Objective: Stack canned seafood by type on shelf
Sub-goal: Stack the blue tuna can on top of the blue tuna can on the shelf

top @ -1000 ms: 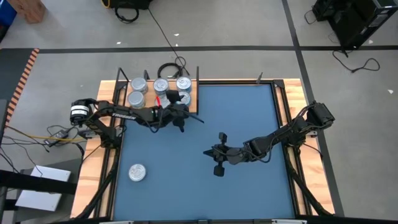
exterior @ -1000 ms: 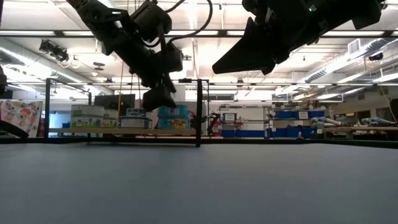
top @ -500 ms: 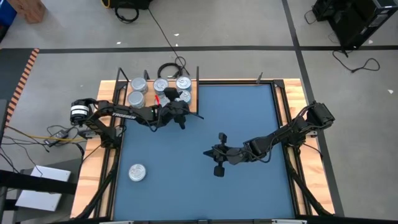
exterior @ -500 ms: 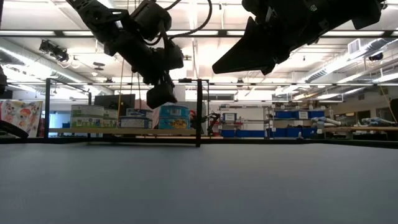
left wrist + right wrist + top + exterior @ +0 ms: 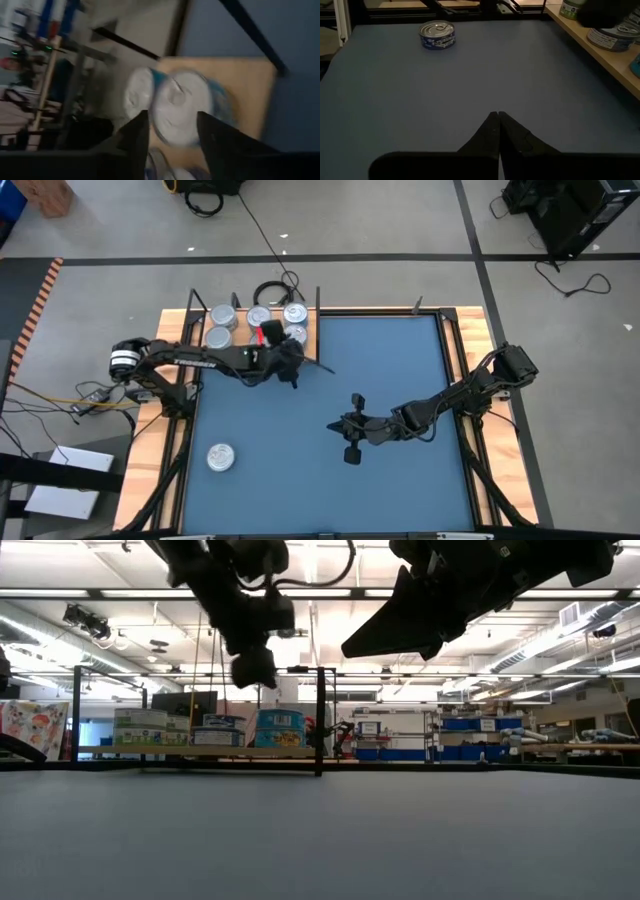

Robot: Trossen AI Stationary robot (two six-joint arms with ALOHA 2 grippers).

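Your left gripper hovers over the shelf corner, fingers parted and gripping nothing above the stacked tins, but now closing, while your right gripper waits pinched shut.

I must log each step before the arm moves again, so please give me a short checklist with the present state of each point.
1. Left hand empty: ok, nothing sits between its fingers in the left wrist view.
2. Left hand clear above the tins on the shelf: ok, the low view shows it raised.
3. Stacks on the shelf sorted by type: cannot tell, labels are blurred.
4. Loose tin on the blue mat upright and free: ok.
5. Right hand shut and empty, waiting over the mat: ok.
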